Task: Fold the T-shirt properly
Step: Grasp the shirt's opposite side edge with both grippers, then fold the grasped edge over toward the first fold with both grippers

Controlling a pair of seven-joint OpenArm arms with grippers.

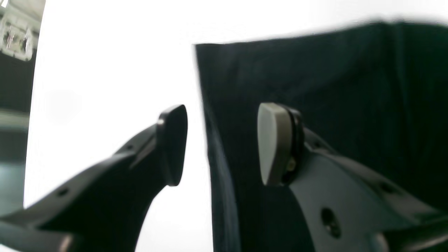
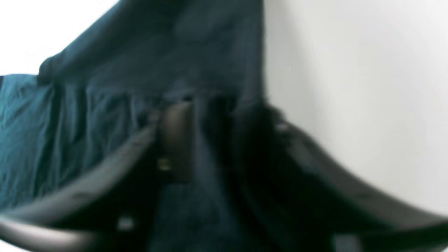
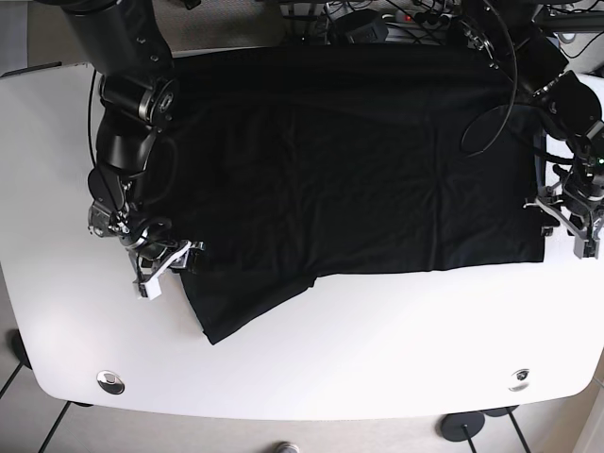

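A black T-shirt (image 3: 340, 160) lies spread flat on the white table (image 3: 330, 368), with one sleeve (image 3: 236, 302) sticking out toward the front left. My left gripper (image 3: 555, 229) is at the shirt's right edge. In the left wrist view it (image 1: 224, 143) is open, and the shirt's edge (image 1: 332, 87) runs between its jaws. My right gripper (image 3: 165, 267) is at the shirt's left edge, by the sleeve. In the blurred right wrist view it (image 2: 220, 140) stands apart, with dark fabric (image 2: 105, 105) bunched between and over its jaws.
Cables and equipment (image 3: 377, 19) crowd the table's back edge behind the shirt. Two round metal fittings (image 3: 110, 380) (image 3: 518, 378) sit near the front corners. Bare white table lies in front of the shirt and at both sides.
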